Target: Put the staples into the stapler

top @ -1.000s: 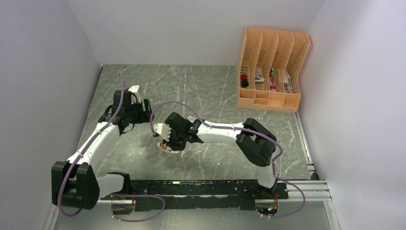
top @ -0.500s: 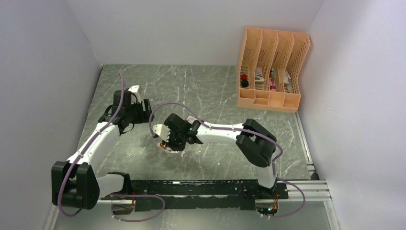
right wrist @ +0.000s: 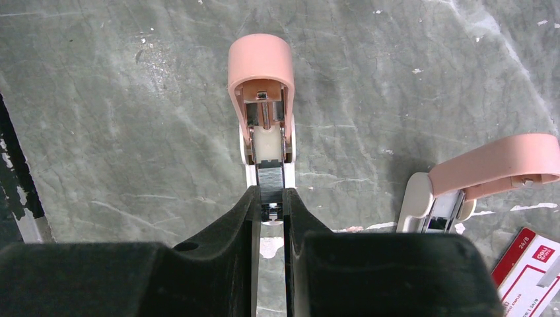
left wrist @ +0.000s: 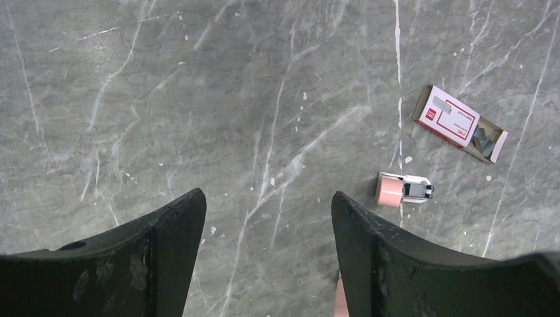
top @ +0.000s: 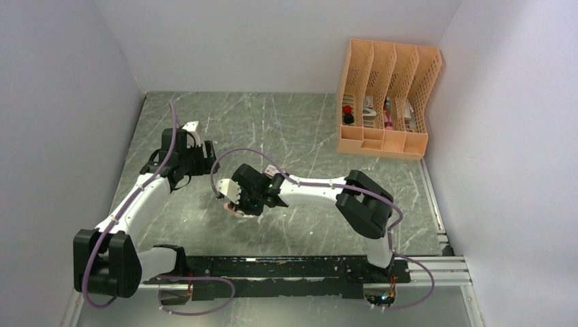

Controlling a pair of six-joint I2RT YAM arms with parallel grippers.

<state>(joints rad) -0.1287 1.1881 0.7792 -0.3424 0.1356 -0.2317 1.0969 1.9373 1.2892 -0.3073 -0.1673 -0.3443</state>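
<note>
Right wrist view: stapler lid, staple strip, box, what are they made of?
The stapler lid: probably plastic, smooth matte salmon-pink moulded shell.
The staple strip: metal, grey with fine ribbing and sheen.
The box: likely printed cardboard, red-and-white, thin flat edge.

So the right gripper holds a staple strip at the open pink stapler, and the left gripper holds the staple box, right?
No: the left gripper is open and empty; the staple box lies on the table, as the left wrist view shows. The right gripper does hold the staple strip at the open pink stapler.
</note>
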